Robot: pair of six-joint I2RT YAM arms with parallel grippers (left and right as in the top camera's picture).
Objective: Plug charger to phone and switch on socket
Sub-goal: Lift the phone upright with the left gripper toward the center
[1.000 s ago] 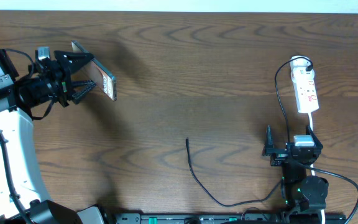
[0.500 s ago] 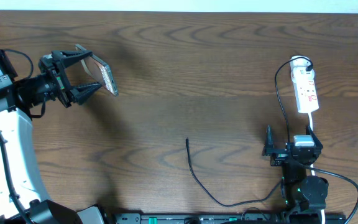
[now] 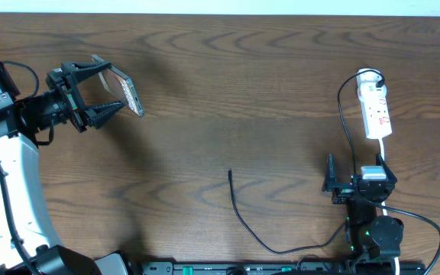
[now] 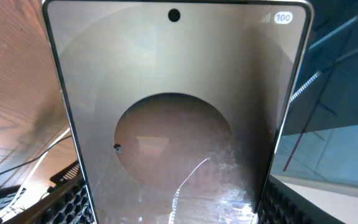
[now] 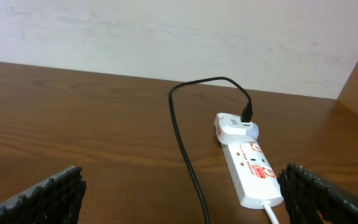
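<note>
Turned slightly, the phone [image 3: 128, 95] sat pinched in the left gripper [image 3: 115, 88] at ten o'clock; the right gripper [image 3: 355, 179] stayed spread at four o'clock.

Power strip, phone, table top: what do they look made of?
Power strip: white moulded plastic, likely; smooth, slightly glossy shell.
Phone: face looks like glass or glossy film; it shows reflections.
Table top: brown wood grain, matte; solid wood or laminate, cannot tell.
</note>
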